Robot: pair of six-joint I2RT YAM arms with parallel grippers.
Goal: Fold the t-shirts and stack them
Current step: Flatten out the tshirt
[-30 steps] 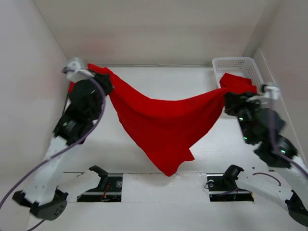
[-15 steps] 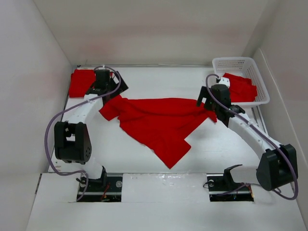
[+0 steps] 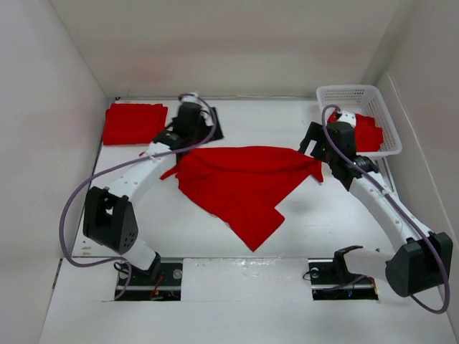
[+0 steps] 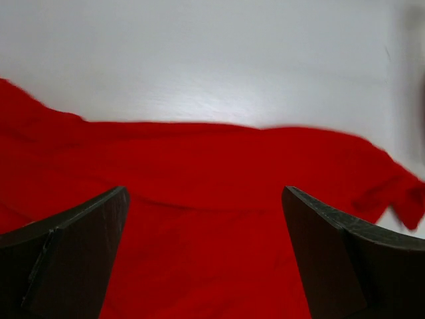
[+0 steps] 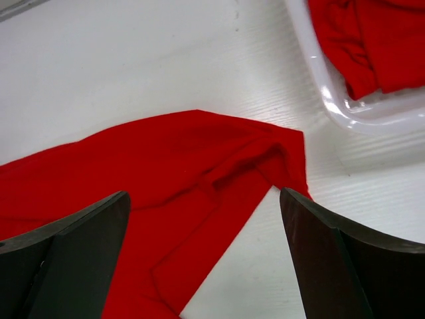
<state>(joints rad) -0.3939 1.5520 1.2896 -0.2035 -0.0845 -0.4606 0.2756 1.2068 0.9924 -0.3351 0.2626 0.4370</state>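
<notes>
Lying rumpled and only partly spread at the middle of the white table, the loose red t-shirt reaches from under the left gripper across to the right gripper. Both grippers hang over its far edge with their fingers wide apart, holding nothing. The shirt's right corner lies near the white mesh basket in the far right corner but does not touch it. The basket contains more crumpled red t-shirts. A folded red t-shirt rests flat at the far left corner, apart from the loose one.
</notes>
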